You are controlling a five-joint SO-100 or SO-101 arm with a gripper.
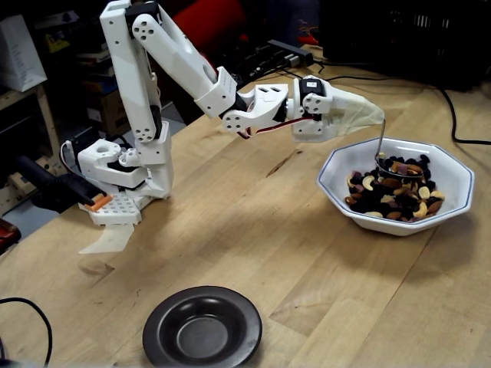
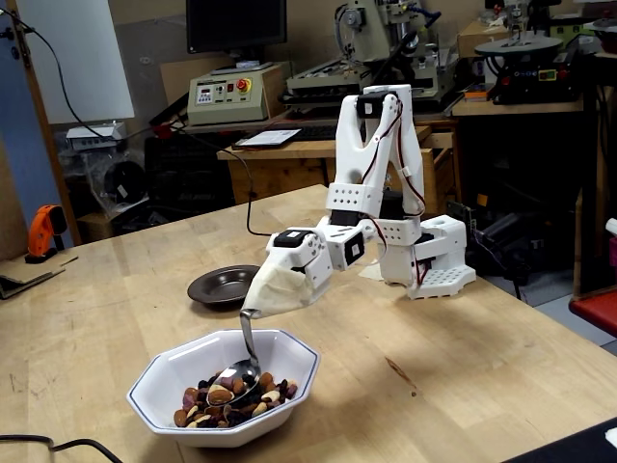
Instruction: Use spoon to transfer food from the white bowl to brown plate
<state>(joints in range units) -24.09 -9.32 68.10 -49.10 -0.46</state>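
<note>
The white bowl (image 1: pixel 454 175) (image 2: pixel 295 355) stands on the wooden table and holds the food (image 1: pixel 387 192) (image 2: pixel 214 403). My gripper (image 1: pixel 374 117) (image 2: pixel 254 309) is wrapped in pale tape and hovers over the bowl's rim, shut on the spoon's handle. The spoon (image 1: pixel 381 142) (image 2: pixel 247 340) hangs down into the bowl. Its oval bowl rests level on the food heap with a few nuts on it. The brown plate (image 1: pixel 202 328) (image 2: pixel 224 286) sits empty on the table, well away from the white bowl and within the arm's reach.
The arm's white base (image 1: pixel 123 176) (image 2: pixel 429 265) is fixed to the table. A black cable (image 1: pixel 453 123) runs behind the white bowl, another (image 2: pixel 58 444) lies near its front. Benches with machines stand behind the table.
</note>
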